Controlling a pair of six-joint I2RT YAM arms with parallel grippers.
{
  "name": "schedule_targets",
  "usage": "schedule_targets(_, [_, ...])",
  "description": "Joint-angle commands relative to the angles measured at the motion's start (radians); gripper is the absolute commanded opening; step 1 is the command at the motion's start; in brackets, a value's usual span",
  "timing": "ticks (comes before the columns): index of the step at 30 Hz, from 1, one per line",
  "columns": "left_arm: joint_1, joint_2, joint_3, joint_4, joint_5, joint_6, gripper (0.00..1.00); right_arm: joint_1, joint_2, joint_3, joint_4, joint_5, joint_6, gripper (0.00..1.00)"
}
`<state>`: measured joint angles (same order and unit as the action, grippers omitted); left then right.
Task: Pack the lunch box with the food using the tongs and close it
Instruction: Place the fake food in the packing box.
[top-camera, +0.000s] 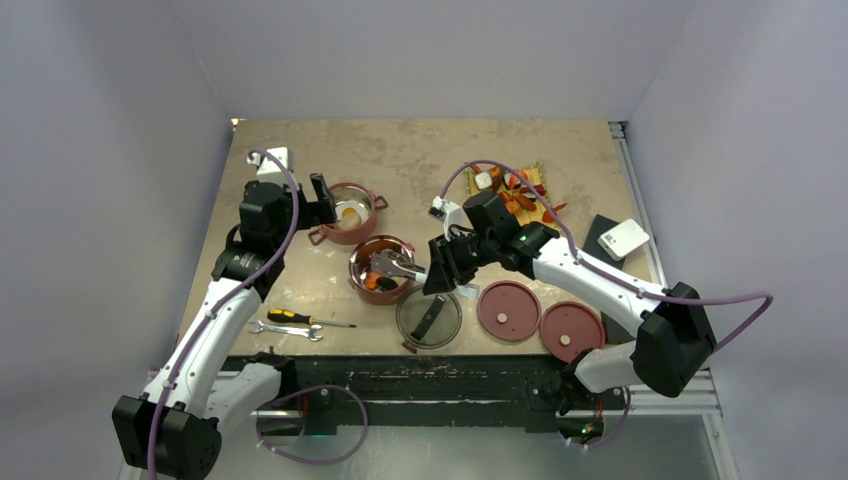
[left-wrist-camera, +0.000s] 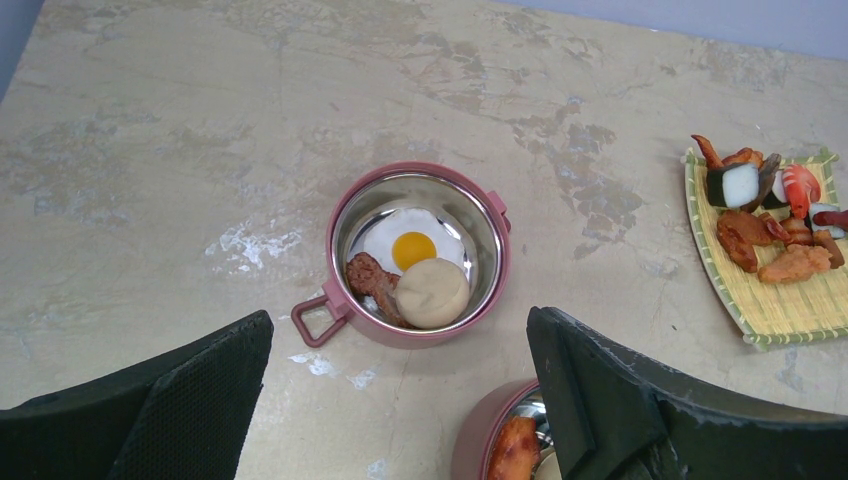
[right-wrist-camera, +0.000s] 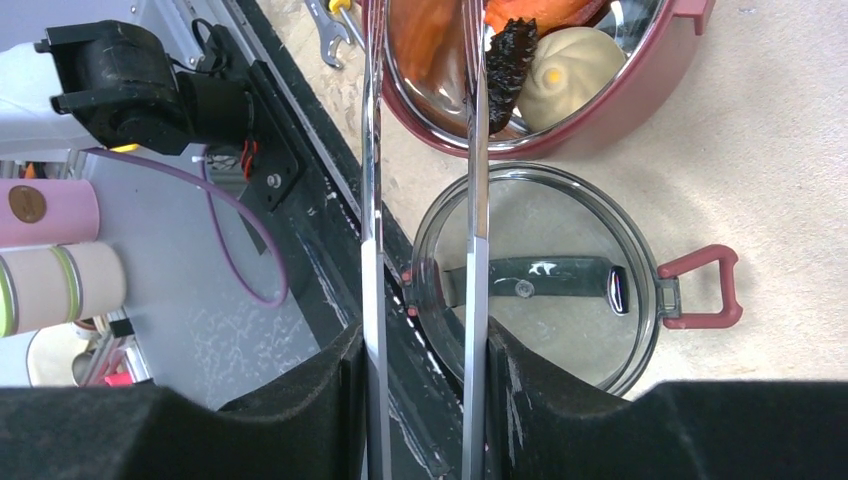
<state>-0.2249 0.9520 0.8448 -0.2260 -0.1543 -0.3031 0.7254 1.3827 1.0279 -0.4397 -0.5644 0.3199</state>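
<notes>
Right gripper (right-wrist-camera: 424, 385): I have it clenched on the long slim silver metal tongs (right-wrist-camera: 372, 200), one black pad outside each thin arm. The arms stand parallel with a gap between them.
Tong tips: they reach into the near dusty-red, steel-lined bowl (right-wrist-camera: 640, 95). They run off the top of the wrist view, so I cannot tell whether they pinch anything.
Left gripper (top-camera: 322, 195): released, jaws wide, holding nothing, hovering over the far dusty-red bowl (left-wrist-camera: 345, 215).
Food packed: a white-and-yellow fried egg (left-wrist-camera: 410, 245), a beige round bun (left-wrist-camera: 432, 292) and a brown chunk (left-wrist-camera: 365, 275) sit in the far bowl. A pale bun (right-wrist-camera: 565, 60), a dark ridged piece (right-wrist-camera: 510, 55) and orange pieces (right-wrist-camera: 425, 40) sit in the near one.
Food left: more pieces wait on the yellow woven mat (left-wrist-camera: 790, 305), well apart from both bowls.
Lid: the dark see-through handled lid (right-wrist-camera: 540, 285) lies just beside the near bowl, directly under the tongs.
Risk, drag-out: one arm runs right beside the dark ridged piece. If I squeeze or pull back carelessly, I could hook it out of the bowl.
Risk, bowl shift: nothing braces the near bowl. A tong arm pressing on its rim could slide or tip it.
Risk, slip: smooth thin metal between soft pads may twist, sending the tips off aim.
Risk, lid: dropping my wrist could knock that lid.
</notes>
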Motion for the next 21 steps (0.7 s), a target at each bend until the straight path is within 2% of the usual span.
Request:
schedule_targets(1, [-0.002, -0.010, 0.009, 0.019, -0.013, 0.003, 0.99, 0.002, -0.039, 0.053, 0.044, 0.033, -0.006, 0.42])
schedule_targets(4, [-0.003, -0.028, 0.000, 0.027, -0.027, 0.003, 0.99, 0.000, -0.069, 0.078, 0.023, 0.050, 0.010, 0.40])
schedule_targets(12, [-0.003, -0.029, -0.001, 0.028, -0.023, 0.002, 0.99, -0.058, -0.118, 0.151, -0.078, 0.234, 0.093, 0.37])
schedule_targets(21, [-0.002, -0.029, 0.001, 0.028, -0.015, 0.002, 0.99, -0.475, -0.177, 0.064, -0.205, 0.357, 0.053, 0.37])
